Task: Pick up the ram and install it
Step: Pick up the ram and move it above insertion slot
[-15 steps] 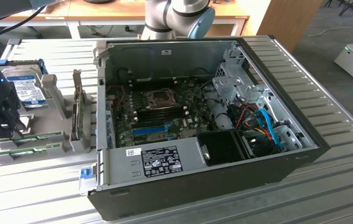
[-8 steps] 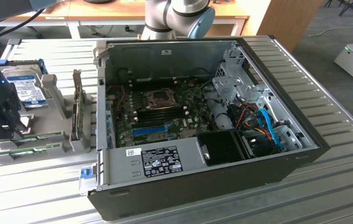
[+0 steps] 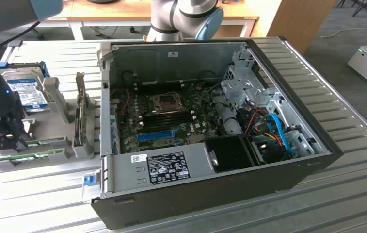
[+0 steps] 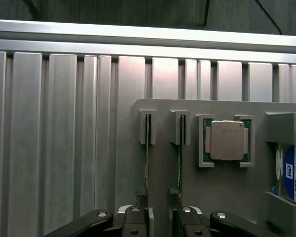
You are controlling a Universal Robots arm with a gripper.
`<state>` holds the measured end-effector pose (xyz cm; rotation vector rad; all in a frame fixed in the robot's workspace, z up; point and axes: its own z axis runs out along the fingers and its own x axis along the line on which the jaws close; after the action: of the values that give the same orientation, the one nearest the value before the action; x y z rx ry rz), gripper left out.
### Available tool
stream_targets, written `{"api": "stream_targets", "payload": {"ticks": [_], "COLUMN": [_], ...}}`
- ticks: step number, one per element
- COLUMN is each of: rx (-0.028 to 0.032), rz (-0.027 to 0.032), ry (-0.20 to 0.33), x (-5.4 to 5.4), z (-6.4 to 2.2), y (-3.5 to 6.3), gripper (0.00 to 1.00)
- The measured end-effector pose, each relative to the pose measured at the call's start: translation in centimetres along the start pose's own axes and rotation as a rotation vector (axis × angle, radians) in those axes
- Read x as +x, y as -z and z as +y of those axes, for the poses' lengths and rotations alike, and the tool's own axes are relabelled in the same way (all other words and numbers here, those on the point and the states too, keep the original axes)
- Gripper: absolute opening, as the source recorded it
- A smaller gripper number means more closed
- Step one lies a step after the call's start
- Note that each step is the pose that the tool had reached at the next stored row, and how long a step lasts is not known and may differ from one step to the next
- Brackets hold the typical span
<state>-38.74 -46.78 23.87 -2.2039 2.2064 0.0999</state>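
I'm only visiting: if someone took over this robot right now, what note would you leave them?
End effector: open, empty, above the holder, outside the case.
Ram sticks: two, on edge in the holder's slots, neither gripped.
Done: end effector positioned over the ram sticks.
Left: pick-up, and install in the motherboard.

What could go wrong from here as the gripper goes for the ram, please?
1. The open gripper hangs over one ram stick and a second ram stick, which stand close together in the grey holder. Its fingers look lined up with the sticks' edges, so they might press on a stick rather than straddle it.
2. The processor beside them could be knocked.
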Motion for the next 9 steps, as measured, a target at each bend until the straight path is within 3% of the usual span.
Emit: {"api": "stream_targets", "payload": {"ticks": [9], "rx": [0.0000], "rz": [0.0000], "ry": [0.000], "x": [0.1], "z": [-0.05], "y": [-1.58], "gripper": [0.29]}}
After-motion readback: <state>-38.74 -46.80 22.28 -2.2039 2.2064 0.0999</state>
